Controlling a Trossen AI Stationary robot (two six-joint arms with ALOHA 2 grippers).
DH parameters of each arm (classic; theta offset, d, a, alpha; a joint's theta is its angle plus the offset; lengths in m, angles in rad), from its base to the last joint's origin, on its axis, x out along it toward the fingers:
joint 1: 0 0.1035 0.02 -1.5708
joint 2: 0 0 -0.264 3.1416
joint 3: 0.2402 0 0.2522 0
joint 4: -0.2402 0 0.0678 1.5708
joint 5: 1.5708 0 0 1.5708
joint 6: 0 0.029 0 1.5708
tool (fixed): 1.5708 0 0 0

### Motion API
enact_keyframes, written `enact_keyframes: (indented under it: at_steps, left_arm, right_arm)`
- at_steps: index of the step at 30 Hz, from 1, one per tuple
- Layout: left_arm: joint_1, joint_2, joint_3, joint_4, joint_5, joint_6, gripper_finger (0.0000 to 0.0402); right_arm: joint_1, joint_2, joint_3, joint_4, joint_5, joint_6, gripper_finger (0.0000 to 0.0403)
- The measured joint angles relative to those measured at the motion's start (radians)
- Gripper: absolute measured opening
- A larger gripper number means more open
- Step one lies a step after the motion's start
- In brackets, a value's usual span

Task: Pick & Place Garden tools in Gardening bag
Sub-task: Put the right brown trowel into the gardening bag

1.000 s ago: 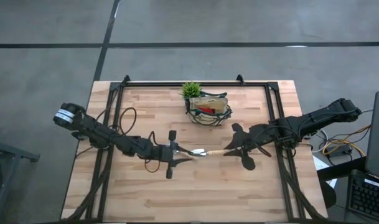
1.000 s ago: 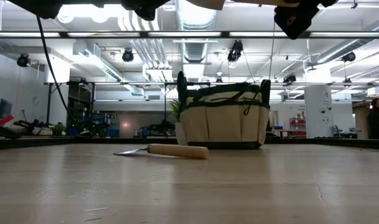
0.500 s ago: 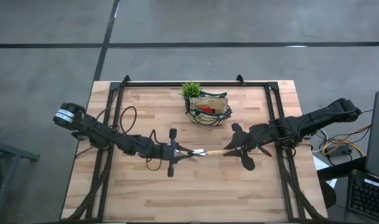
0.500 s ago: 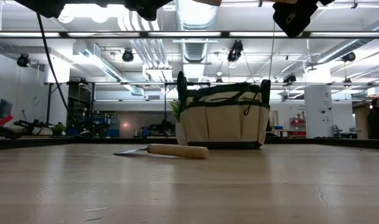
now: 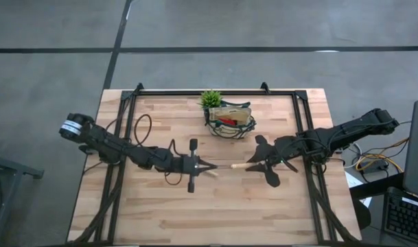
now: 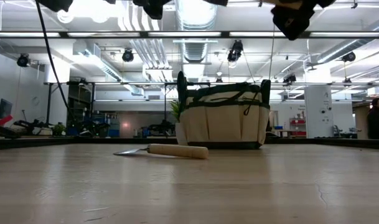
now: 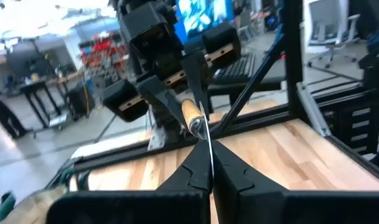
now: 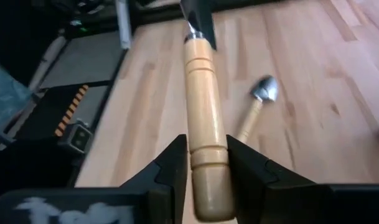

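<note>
Aloft, both fingers grip one trowel (image 8: pixel 204 118): left (image 7: pixel 205 163) blade, right (image 8: pixel 205 163) handle.

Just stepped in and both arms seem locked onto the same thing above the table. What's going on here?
It's a handover in mid-air. The right gripper holds a garden tool by its wooden handle, while the left gripper has shut on the tool's metal blade. A second tool lies on the table. The gardening bag stands at the far edge beside a small plant, with some items already inside.
</note>
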Motion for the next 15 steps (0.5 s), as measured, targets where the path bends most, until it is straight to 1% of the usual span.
enact_keyframes:
  at_steps: [7, 9, 13, 15]
  left_arm:
    - [0.027, -0.002, 0.101, -0.227, 0.003, -0.055, 0.0002]
    - [0.028, -0.002, 0.135, -0.281, 0.004, -0.054, 0.0002]
    - [0.03, -0.004, 0.229, -0.461, 0.002, -0.064, 0.0001]
    - [0.032, -0.005, 0.275, -0.556, -0.025, -0.078, 0.0001]
  right_arm:
    - [0.0, 0.0, -0.009, -0.03, 0.006, 0.013, 0.0118]
    - [0.0, 0.0, -0.009, -0.045, 0.029, 0.025, 0.0127]
    - [0.001, 0.0, -0.01, -0.154, 0.065, 0.068, 0.0144]
    - [0.001, -0.001, -0.01, -0.2, 0.073, 0.081, 0.0152]
